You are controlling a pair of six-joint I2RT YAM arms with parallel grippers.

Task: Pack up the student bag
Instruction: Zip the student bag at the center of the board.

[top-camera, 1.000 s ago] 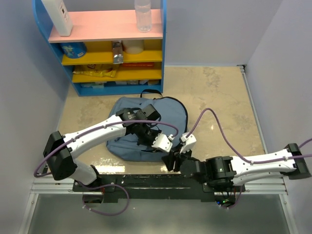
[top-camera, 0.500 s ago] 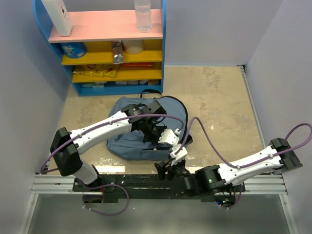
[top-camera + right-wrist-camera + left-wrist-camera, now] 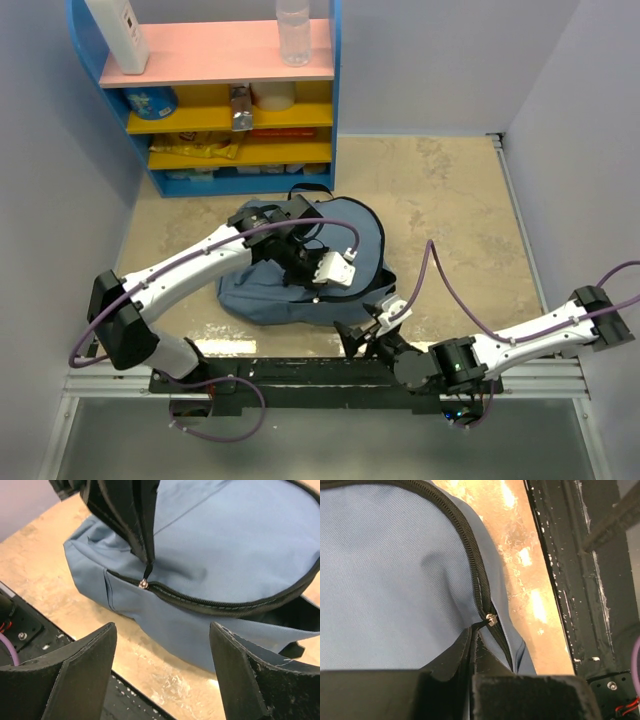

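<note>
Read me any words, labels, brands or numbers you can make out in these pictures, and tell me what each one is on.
Nothing is legible in any view.
The white bottle on the shelf: small marks, too tiny to read.
The blue tub: a printed label, blurred.
The snack packets: print, blurred.
The backpack: no lettering visible.
</note>
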